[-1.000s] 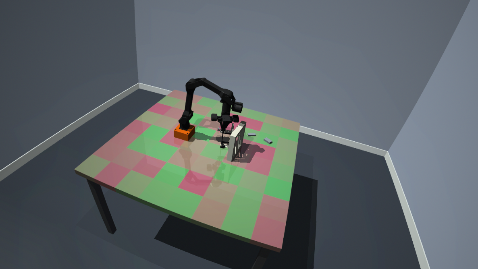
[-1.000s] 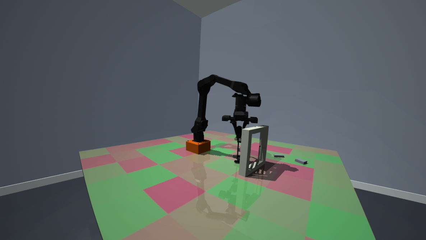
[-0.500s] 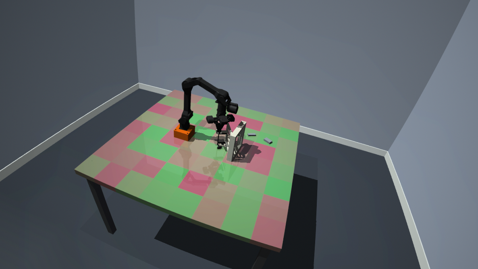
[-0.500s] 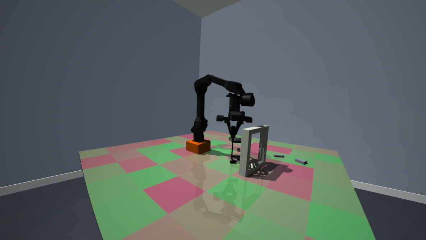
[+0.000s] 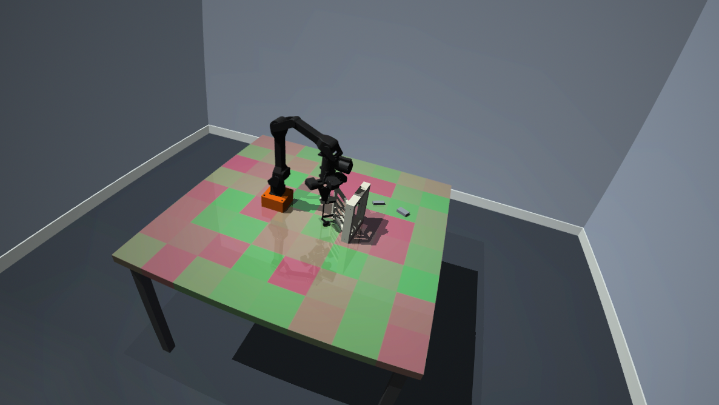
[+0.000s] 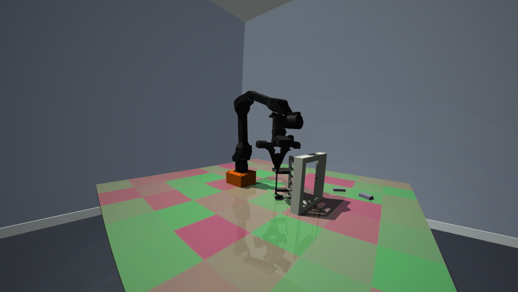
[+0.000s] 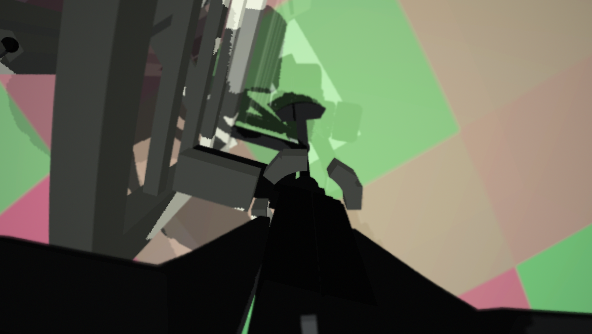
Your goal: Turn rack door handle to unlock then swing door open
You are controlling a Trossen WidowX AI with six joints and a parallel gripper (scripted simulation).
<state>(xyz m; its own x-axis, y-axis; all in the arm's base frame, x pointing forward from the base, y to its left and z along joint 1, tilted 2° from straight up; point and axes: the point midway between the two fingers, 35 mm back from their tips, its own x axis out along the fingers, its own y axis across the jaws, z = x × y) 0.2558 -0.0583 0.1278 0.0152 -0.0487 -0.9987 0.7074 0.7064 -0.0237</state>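
The pale rack frame (image 5: 350, 221) (image 6: 298, 185) (image 7: 77, 125) stands upright on the table (image 5: 251, 301) (image 6: 152, 250). Its slatted door (image 6: 291, 164) (image 7: 246, 55) stands partly open on the arm's side; the exact angle cannot be told. The dark upright handle (image 5: 322, 213) (image 6: 276, 184) (image 7: 301, 127) stands off the door on brackets, its broad foot just above the table. My gripper (image 5: 325, 197) (image 6: 277, 166) (image 7: 305, 234) points down and is shut on the handle's upper part. The fingers hide the grip itself, and how far the handle is turned is hard to tell.
The orange arm base (image 5: 276, 200) (image 6: 240, 179) stands left of the rack. Two small grey blocks lie beyond the frame, one nearer (image 5: 378, 202) (image 6: 339, 189) and one farther right (image 5: 402, 212) (image 6: 366, 196). The frame's post is close beside the gripper.
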